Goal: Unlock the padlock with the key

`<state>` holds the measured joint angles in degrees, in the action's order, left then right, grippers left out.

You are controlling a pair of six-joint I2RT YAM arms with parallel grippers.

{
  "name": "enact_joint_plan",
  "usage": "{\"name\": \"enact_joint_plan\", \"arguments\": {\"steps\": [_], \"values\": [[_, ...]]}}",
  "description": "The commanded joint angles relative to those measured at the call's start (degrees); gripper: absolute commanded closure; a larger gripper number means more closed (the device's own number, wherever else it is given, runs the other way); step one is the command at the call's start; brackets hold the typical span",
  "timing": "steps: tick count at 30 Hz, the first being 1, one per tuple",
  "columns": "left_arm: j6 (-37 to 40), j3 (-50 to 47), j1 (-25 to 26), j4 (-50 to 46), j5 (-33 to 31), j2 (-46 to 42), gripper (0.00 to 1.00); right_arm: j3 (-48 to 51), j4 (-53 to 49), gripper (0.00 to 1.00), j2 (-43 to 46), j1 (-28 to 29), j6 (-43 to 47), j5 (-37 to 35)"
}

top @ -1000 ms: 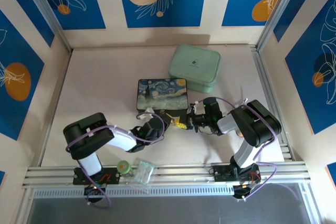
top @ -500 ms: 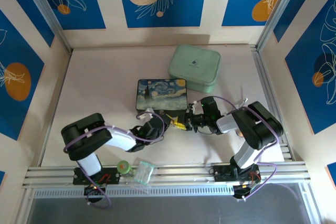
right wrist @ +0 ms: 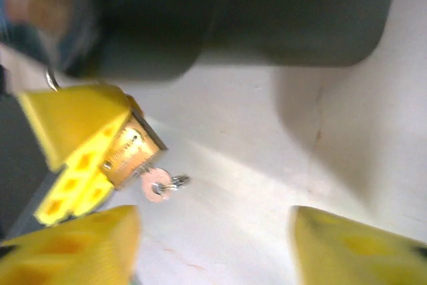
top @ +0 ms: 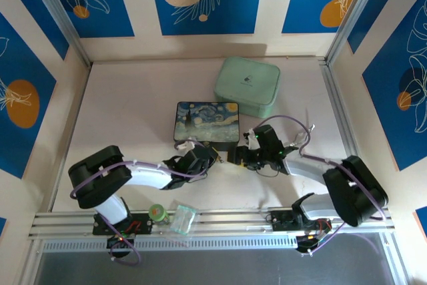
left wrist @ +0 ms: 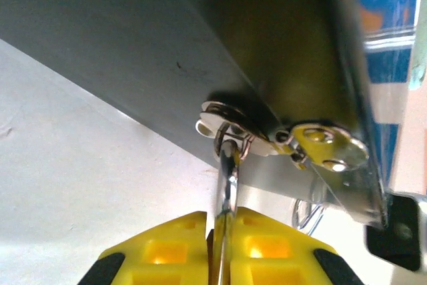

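2 containers sit on the table [top: 133, 111]. A dark painted box [top: 207, 121] with a swirling night-sky lid is around the middle, and a mint-green case [top: 247, 86] is just beyond it toward the far right corner. Both lids are down, so I can't see what is inside either.

The padlock [right wrist: 129, 156] is at the box's near side, toward the near edge of the table. It has a tiny brass body with stamped lettering too blurred to read. Its long axis is tilted: the shackle end points up toward the box and the bottom end points down at the table. In the left wrist view the thin silver shackle [left wrist: 227, 178] runs from the yellow pads [left wrist: 167, 248] up into the box's metal latch [left wrist: 230, 119].

The left tool [top: 212, 157] is clenched on the padlock. A small pale looped piece, seemingly the head of the key [right wrist: 158, 185], touches the padlock's bottom end, too blurred to be certain.

The right tool [right wrist: 213, 231] is just to the right, near the padlock, spread wide with nothing in it.
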<state>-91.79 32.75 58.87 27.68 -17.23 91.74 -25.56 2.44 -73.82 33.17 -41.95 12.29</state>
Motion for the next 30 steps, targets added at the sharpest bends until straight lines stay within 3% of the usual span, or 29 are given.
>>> {"name": "enact_joint_plan", "arguments": {"steps": [1, 2, 5, 8, 11, 19, 23, 30], "values": [[4.8, 2.0, -2.4, -7.8, 5.4, -1.6, 1.0, -0.6, -5.3, 0.01, 5.4, 6.9, 12.1, -16.8], [5.6, 2.1, -3.0, -9.1, 6.2, -2.0, 1.0, -0.3, -4.1, 0.04, 6.3, 9.0, 16.1, -18.2], [7.2, 1.9, -3.8, -10.5, 7.5, -3.0, 1.0, 0.6, 0.3, 0.3, 6.7, 12.5, 24.5, -19.4], [9.0, 2.7, -4.0, -12.8, 8.3, -3.7, 1.0, 0.2, 2.6, 0.38, 4.5, 13.3, 27.2, -19.7], [8.9, 2.2, -4.1, -12.0, 8.7, -4.4, 1.0, -1.7, 3.4, 0.55, 1.0, 14.3, 30.5, -19.0], [8.5, 1.7, -4.2, -9.3, 10.2, -3.6, 1.0, -5.2, 8.2, 0.61, -6.7, 19.7, 34.7, -23.0], [8.3, 1.7, -4.2, -8.6, 11.2, -3.2, 1.0, -8.0, 7.1, 0.69, -9.9, 21.3, 35.8, -28.2], [8.1, 1.2, -4.2, -8.2, 11.3, -3.5, 1.0, -7.7, 8.1, 0.8, -10.7, 20.6, 36.7, -26.7]]}}
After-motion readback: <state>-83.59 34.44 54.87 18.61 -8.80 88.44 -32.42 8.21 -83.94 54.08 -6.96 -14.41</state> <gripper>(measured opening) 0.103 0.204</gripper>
